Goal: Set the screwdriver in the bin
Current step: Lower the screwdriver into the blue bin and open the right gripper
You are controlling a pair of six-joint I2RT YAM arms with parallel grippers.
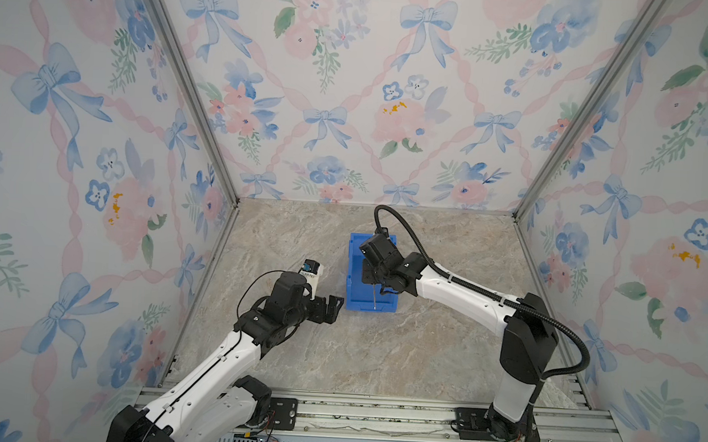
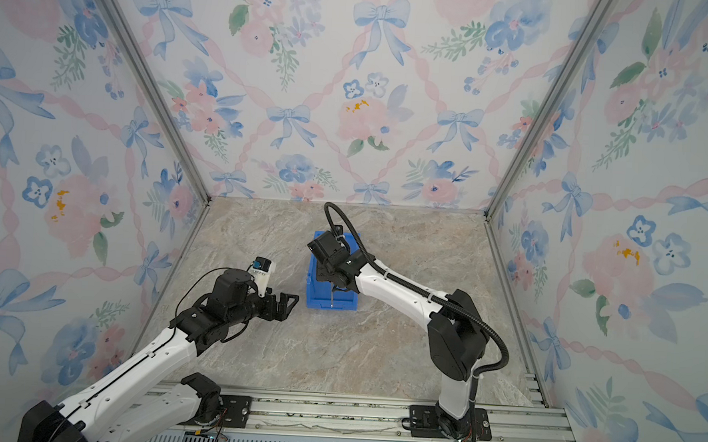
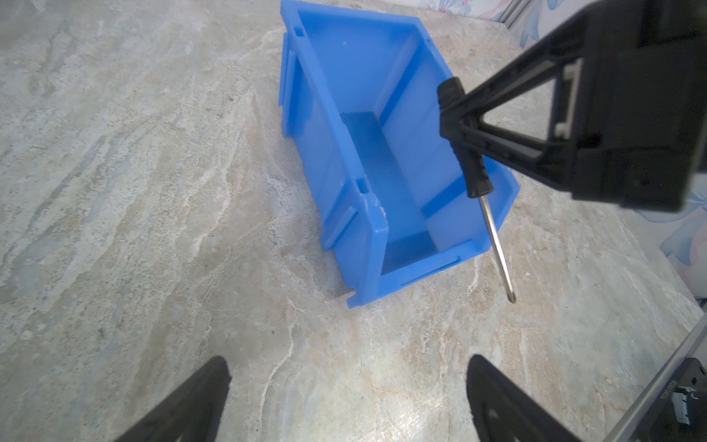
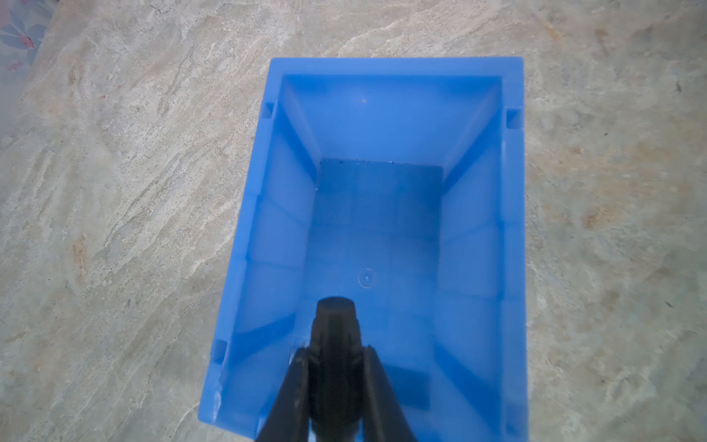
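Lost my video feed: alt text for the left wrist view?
The right end effector pinches the screwdriver by its black handle, shaft slanting down, near the low-lipped end of the empty blue bin. The bin sits on a marbled table; the left end effector is open and empty.

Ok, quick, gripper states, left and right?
Left gripper: open, holding nothing.
Right gripper: closed on the slim black-handled metal screwdriver, above the bright blue rectangular plastic bin.
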